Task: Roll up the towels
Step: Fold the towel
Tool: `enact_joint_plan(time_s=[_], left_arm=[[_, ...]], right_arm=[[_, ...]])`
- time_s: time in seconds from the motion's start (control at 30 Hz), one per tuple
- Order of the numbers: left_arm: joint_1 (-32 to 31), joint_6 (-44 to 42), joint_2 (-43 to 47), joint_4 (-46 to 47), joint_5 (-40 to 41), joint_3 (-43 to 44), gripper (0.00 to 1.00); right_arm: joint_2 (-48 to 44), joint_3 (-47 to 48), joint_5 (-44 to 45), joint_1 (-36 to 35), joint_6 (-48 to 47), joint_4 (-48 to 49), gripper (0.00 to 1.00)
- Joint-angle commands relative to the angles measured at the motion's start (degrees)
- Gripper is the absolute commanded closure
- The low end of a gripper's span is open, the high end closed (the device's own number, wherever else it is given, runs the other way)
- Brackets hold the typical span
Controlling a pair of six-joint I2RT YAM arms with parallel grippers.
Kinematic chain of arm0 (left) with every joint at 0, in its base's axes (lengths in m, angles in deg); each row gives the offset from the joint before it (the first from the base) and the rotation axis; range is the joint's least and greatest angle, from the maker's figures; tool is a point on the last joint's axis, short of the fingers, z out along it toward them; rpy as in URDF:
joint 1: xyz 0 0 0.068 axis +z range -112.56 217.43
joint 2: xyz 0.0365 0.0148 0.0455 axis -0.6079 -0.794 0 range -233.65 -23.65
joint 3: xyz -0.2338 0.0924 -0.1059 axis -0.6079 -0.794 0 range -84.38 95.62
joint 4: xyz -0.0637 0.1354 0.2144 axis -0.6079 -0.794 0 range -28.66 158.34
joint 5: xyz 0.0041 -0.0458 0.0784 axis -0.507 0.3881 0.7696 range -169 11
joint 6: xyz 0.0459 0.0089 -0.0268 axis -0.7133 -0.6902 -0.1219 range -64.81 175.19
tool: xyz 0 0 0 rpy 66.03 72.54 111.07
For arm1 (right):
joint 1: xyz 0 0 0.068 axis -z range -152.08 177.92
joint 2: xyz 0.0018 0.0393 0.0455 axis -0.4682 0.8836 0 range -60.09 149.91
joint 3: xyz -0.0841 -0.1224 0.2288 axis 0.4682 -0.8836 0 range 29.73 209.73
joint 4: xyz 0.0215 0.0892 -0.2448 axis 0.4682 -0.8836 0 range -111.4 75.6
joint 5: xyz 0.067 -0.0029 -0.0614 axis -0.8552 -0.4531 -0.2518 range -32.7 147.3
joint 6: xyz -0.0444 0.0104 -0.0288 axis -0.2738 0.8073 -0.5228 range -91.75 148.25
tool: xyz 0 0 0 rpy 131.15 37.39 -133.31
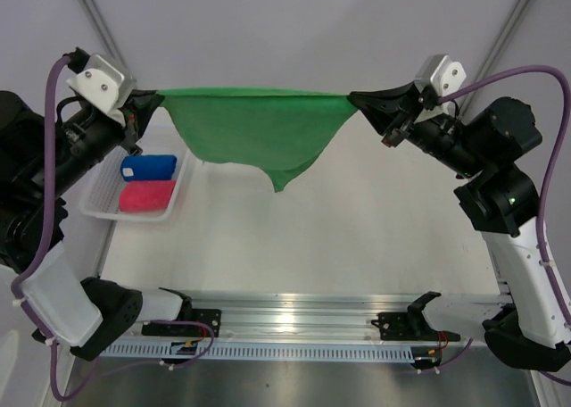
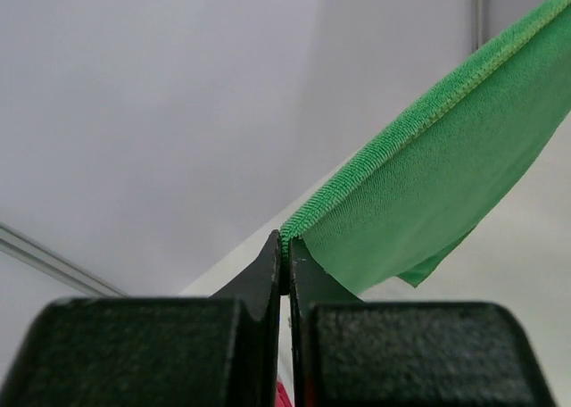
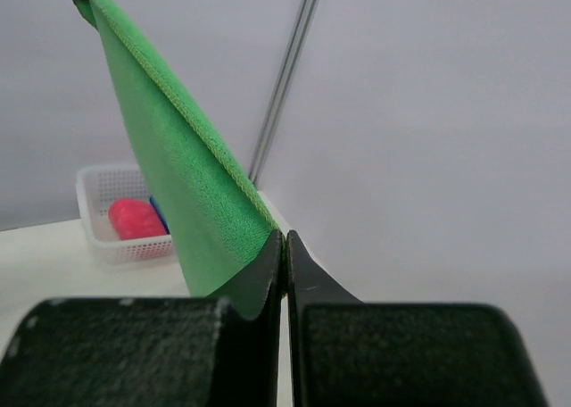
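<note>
**A:** White tabletop (image 1: 312, 246) beneath us, pale walls all round. Why do we have the green towel (image 1: 254, 126) up in the air instead of lying flat?

**B:** We hold it by its two top corners. Our left claw (image 1: 153, 95) is pinched tight on one corner and our right claw (image 1: 355, 97) is pinched tight on the other. The hemmed edge runs taut from claw to claw, and the rest hangs free beneath them, tapering to a loose point roughly midway between the two.

**A:** And the reason for the stretch?

**B:** We judge it spreads the cloth and pulls out the creases, so it can go down flat before any rolling begins.

**A:** Where are the other two?

**B:** Below and just beside our left claw, well away from the right one. The white mesh basket (image 1: 184, 180) holds the blue towel (image 1: 148, 167) and the pink-red towel (image 1: 147, 195), each already a tight roll, lying side by side and touching.

**A:** So two of three look finished?

**B:** That is how we read it, with the green one last.

**A:** What will laying it down ask of us?

**B:** Both claws should drop together with the edge level. Otherwise the hanging point may fold under the cloth.
</note>
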Motion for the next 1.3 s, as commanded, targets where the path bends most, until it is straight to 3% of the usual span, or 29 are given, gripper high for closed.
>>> enact_joint_plan(time_s=[0.0, 0.33, 0.47, 0.6, 0.83, 0.93, 1.03, 1.27], left_arm=[[0.5, -1.8, -1.5, -2.7, 2.2, 1.9, 0.99], [0.5, -2.7, -5.6, 0.1, 4.3, 0.8, 0.99], [0.6, -3.1, -10.1, 5.5, 7.2, 0.1, 0.99], [0.6, -2.7, -16.5, 12.3, 10.0, 0.1, 0.99], [1.2, -2.8, -23.8, 25.8, 15.1, 0.4, 0.99], [2.0, -3.0, -26.2, 29.7, 16.7, 1.7, 0.99], [2.4, -3.3, -27.6, 32.1, 17.0, 1.6, 0.99], [2.4, -4.0, -28.3, 34.3, 15.8, 0.0, 0.99]], right_arm=[[-1.0, 5.2, 3.7, 0.4, -2.3, -2.8, 1.0], [4.7, 7.4, 8.0, 0.6, -5.3, -3.3, 1.0], [10.9, 9.9, 7.5, 6.1, -3.6, -1.4, 1.0], [23.2, 17.2, 7.4, 11.3, -0.9, 2.0, 1.0], [45.8, 43.8, 16.3, 14.8, -0.5, 3.1, 1.0], [50.8, 49.1, 18.8, 16.3, 1.9, 6.5, 1.0], [51.6, 49.1, 19.7, 17.0, 3.6, 12.2, 1.0], [51.4, 48.8, 19.7, 17.8, 2.3, 11.4, 1.0]])
